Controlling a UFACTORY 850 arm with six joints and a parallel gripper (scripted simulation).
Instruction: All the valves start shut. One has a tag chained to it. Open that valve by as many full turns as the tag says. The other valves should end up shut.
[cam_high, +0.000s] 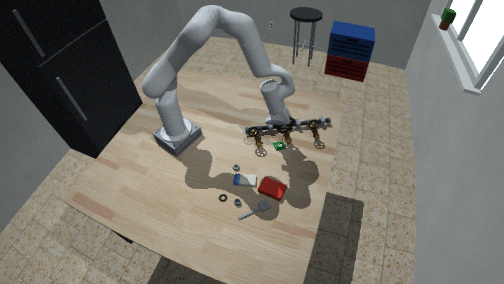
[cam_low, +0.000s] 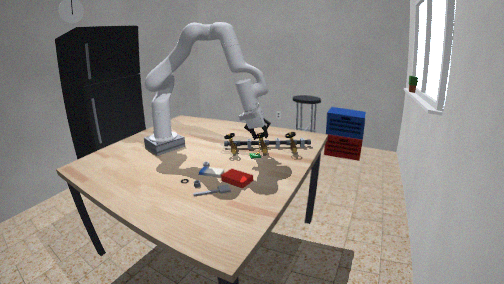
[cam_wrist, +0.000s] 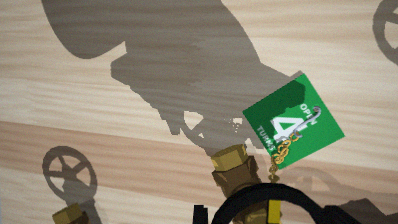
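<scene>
A pipe manifold (cam_high: 300, 125) (cam_low: 277, 143) with three brass valves lies at the table's far right. The middle valve's black handwheel (cam_high: 285, 128) (cam_low: 261, 134) (cam_wrist: 250, 196) has a green tag (cam_high: 279, 145) (cam_low: 255, 155) (cam_wrist: 292, 120) chained to it. The tag reads "OPEN 4 TURNS". My gripper (cam_high: 283, 124) (cam_low: 260, 131) comes down from above and is shut on this middle handwheel. The left valve (cam_high: 254, 132) (cam_low: 230, 136) and the right valve (cam_high: 314, 125) (cam_low: 291, 136) stand free on either side. In the wrist view only the handwheel's rim and a bit of one finger show at the bottom edge.
A red box (cam_high: 272, 188) (cam_low: 237, 177), a blue-and-white block (cam_high: 244, 179) (cam_low: 211, 171), a black ring (cam_high: 223, 198), two small nuts and a blue scraper (cam_high: 255, 209) (cam_low: 212, 190) lie mid-table. The arm's base (cam_high: 177, 137) stands to the left. The table's right edge is close behind the manifold.
</scene>
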